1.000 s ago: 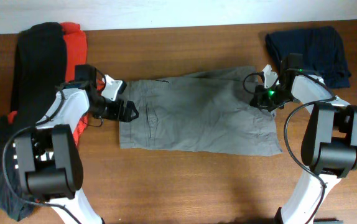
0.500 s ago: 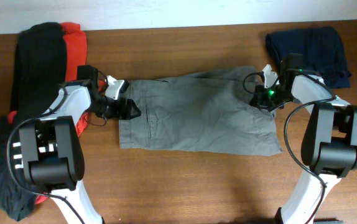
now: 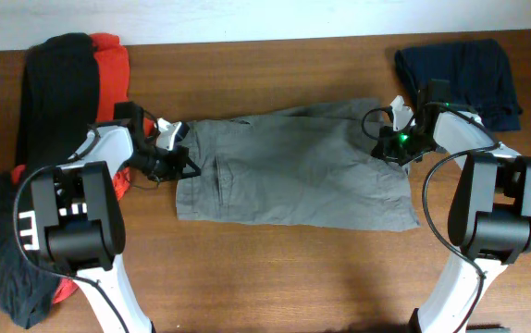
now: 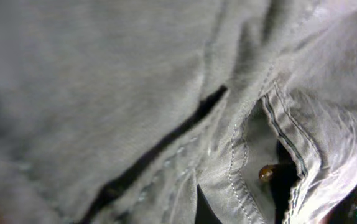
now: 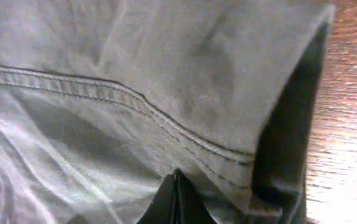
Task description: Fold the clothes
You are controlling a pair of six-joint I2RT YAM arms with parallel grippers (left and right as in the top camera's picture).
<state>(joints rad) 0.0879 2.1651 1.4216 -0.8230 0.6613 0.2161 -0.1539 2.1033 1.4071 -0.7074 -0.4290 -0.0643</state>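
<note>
Between red-black pile (image 3: 62, 83) and navy garment (image 3: 464, 69) | shorts (image 3: 293, 176) | left fingers (image 3: 186, 166), right fingers (image 5: 166, 202) clamp them.

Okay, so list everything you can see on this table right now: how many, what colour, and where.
shorts: one, grey-olive, lying flat mid-table
black garment: one, black, heaped along the left edge
red shirt: one, red, showing from under the black garment, back left
navy garment: one, dark navy, back right corner
table: one, brown wood, under everything
left gripper: one, black, shut on the waistband end of the shorts
right gripper: one, black, shut on the back leg-hem corner of the shorts
</note>
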